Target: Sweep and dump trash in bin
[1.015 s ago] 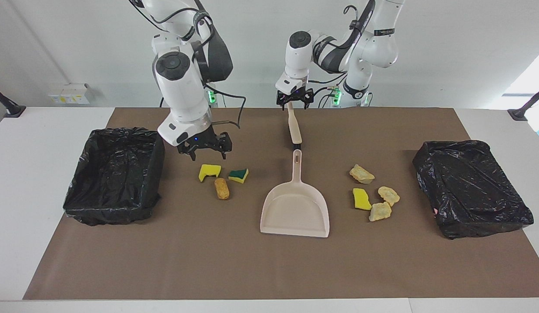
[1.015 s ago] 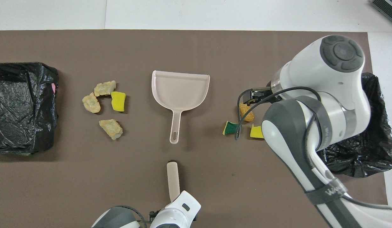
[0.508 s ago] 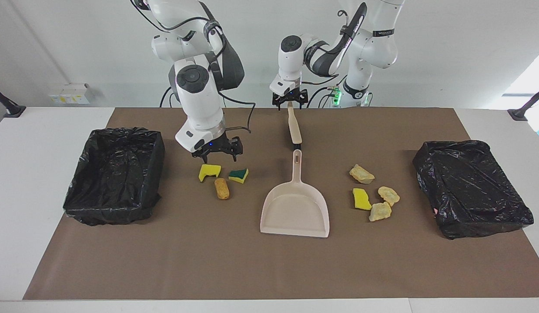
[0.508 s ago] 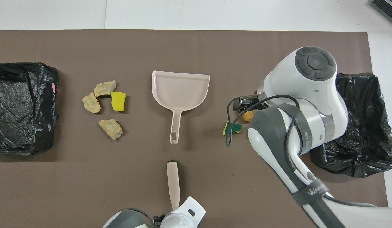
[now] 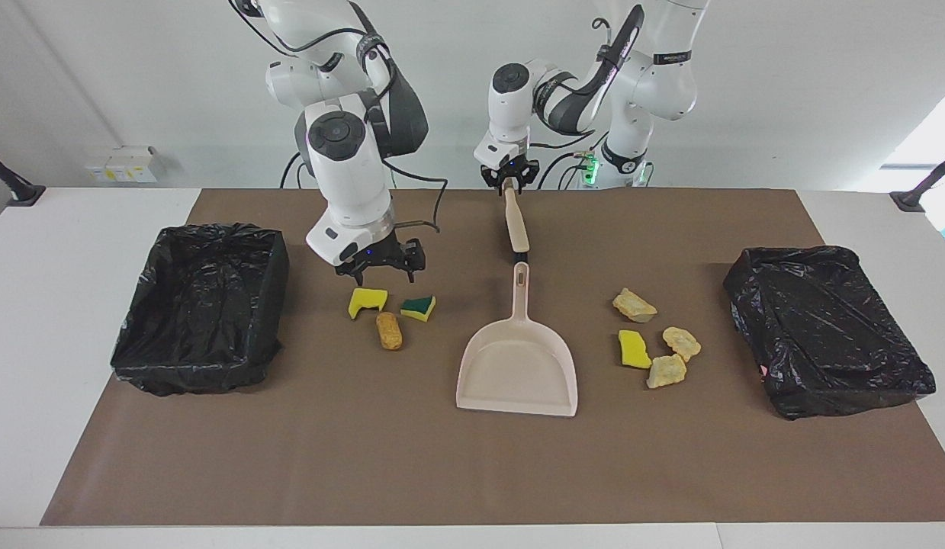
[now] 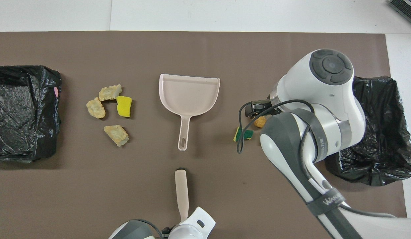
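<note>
The trash lies in two clusters on the brown mat. A yellow sponge piece point(image 5: 367, 301), a green-and-yellow piece point(image 5: 419, 307) and a brown chunk point(image 5: 389, 330) sit under my right gripper point(image 5: 380, 264), which hovers open well above them. Several tan chunks and a yellow sponge point(image 5: 634, 349) lie toward the left arm's end. The beige brush point(image 5: 515, 221) lies near the robots, its handle end between the fingers of my left gripper point(image 5: 507, 181), which is closing on it. The bin point(image 5: 190, 358), lined with a black bag, stands at the right arm's end.
The beige dustpan point(image 5: 518, 366) lies mid-table, its handle pointing at the brush. A second black-bagged bin point(image 5: 846, 381) stands at the left arm's end. In the overhead view the right arm point(image 6: 311, 132) covers the yellow sponge piece beneath it.
My left gripper has begun to close on the brush handle's end. My right arm moved slightly toward the table's middle and still hovers over the sponge pieces.
</note>
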### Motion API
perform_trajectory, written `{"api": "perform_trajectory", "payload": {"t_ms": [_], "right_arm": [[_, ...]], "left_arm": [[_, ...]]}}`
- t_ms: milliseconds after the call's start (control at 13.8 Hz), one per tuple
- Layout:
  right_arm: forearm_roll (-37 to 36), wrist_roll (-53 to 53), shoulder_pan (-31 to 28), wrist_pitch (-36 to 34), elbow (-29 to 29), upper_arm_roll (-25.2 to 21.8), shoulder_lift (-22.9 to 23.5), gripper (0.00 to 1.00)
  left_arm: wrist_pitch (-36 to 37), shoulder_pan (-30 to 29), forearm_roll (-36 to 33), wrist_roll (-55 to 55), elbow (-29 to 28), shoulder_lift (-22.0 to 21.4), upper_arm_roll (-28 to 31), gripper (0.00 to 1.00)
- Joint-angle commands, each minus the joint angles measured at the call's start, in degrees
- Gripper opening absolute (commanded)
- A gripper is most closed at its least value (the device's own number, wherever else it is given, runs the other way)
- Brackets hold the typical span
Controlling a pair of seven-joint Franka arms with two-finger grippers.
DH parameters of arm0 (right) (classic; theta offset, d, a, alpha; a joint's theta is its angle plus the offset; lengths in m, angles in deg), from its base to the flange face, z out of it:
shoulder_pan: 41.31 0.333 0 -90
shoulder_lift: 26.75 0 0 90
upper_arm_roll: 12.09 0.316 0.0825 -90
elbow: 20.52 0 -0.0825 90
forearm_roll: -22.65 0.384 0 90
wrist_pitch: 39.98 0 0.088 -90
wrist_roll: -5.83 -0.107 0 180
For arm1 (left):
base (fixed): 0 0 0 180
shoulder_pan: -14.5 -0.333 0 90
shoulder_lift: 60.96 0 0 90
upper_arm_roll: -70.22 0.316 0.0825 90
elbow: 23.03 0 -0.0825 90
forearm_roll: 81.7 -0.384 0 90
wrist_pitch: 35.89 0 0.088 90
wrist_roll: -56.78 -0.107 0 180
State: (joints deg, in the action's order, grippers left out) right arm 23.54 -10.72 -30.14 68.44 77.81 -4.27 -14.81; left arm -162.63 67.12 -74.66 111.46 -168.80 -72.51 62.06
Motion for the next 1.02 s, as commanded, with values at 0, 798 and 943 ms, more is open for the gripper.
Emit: {"api": "perform_trajectory", "payload": {"t_ms": [0,798,943], "right_arm": [[-1.15,-0.41,-0.01,0.83,-0.15,-0.09,-0.61,1.0],[-0.63,-3.82,1.12,6.17,-0.24,0.0,0.09,1.0],[-1.24,-9.26,4.45,10.3,-0.5,0.0,2.19,1.0]], "left_arm": [[3.68,0.46,0.88,0.08,0.48,-1.55,1.31,0.0],[27.48,-23.67,0.18,-29.66,10.84,-10.76,1.84,0.0],[29.53,-32.19,-2.53,-40.48,14.36,-9.47,1.66,0.0]]}}
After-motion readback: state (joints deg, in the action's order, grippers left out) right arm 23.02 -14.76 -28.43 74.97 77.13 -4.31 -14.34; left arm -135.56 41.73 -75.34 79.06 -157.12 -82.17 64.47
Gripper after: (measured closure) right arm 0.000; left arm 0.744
